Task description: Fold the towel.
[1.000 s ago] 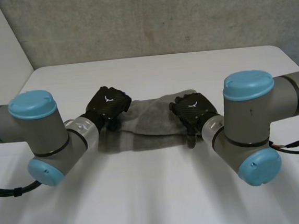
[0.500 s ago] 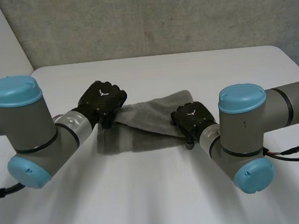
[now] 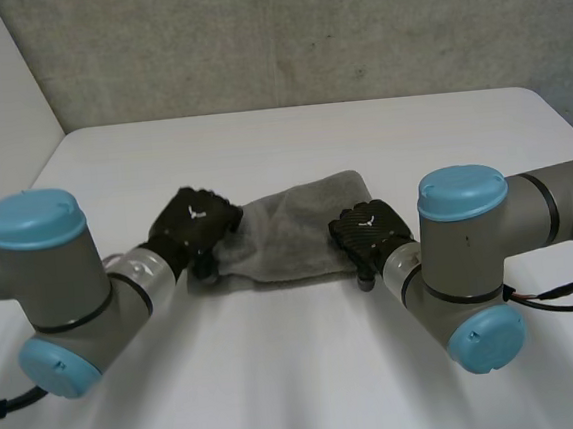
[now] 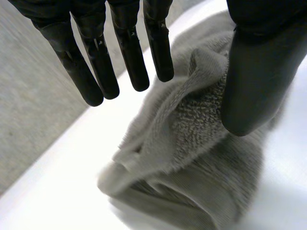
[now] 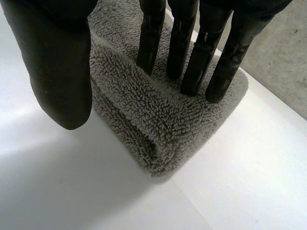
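Note:
A grey towel [image 3: 298, 229] lies folded in a thick strip across the middle of the white table [image 3: 290, 134]. My left hand [image 3: 195, 220] is at its left end. In the left wrist view that hand [image 4: 96, 62] is open: the fingers [image 4: 129, 52] stand straight above the bunched towel [image 4: 192, 143] and the thumb [image 4: 254, 72] rests on it. My right hand [image 3: 370, 229] is at the right end. There its straight fingers [image 5: 180, 43] press on top of the towel [image 5: 144, 129] and its thumb [image 5: 57, 62] hangs apart beside the folded edge, pinching nothing.
The table's far edge [image 3: 297, 109] meets a grey wall [image 3: 281, 34]. Both arms reach in from the near side, with bare white tabletop [image 3: 281, 376] between them.
The left hand, which had lifted the towel's left end, has come down towards the near side and opened, letting go. The towel has dropped flat. The right hand has hardly moved.

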You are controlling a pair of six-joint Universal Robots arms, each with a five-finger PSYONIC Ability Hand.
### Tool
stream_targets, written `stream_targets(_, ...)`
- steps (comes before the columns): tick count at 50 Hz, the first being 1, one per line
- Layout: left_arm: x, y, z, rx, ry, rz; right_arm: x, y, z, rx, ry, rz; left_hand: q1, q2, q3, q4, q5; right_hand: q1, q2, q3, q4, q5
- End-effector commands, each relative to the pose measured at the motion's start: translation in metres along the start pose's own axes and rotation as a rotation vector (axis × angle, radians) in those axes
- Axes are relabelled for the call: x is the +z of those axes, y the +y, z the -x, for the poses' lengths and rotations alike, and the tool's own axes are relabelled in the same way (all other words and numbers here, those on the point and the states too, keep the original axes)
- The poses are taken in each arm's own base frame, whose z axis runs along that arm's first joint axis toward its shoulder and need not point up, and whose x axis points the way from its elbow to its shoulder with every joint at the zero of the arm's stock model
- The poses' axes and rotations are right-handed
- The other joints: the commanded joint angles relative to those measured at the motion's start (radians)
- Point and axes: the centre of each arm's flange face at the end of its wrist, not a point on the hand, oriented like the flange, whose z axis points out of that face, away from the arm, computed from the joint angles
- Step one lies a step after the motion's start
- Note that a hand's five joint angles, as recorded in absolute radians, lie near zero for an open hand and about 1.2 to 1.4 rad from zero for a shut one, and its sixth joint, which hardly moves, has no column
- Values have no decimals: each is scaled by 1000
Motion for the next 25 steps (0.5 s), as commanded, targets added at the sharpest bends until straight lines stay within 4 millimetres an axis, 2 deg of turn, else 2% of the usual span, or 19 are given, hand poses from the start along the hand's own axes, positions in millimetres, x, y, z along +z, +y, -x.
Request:
stream_targets(1,-4,-29,6,-2,-18,-80,0,1,-2,0,3,4,-142,-146,-139,-145,-302,5,13,8,7,1)
stream_targets(3,-2,-40,-4,-32,6,-112,0,2,-2,-6,4,7,-168,-173,-165,-171,-329,5,13,8,7,1)
stream_targets(7,4,-47,-16,-64,37,-140,0,3,-1,-10,3,9,-171,-176,-168,-174,-332,8,16,11,10,4)
stream_targets(9,10,-44,-20,-76,48,-136,0,3,-1,-13,3,9,-183,-187,-180,-186,-343,5,13,8,7,1)
stream_targets(11,24,-35,-25,-81,60,-119,0,3,-1,-15,4,7,-186,-190,-183,-189,-346,8,16,11,10,4)
stream_targets(16,38,-27,-22,-95,28,-91,2,4,-2,-15,7,4,-195,-199,-192,-198,-355,8,16,11,10,4)
stream_targets(25,51,-10,-24,-120,24,-56,6,9,-1,-15,5,15,-201,-205,-198,-204,-361,8,16,11,10,4)
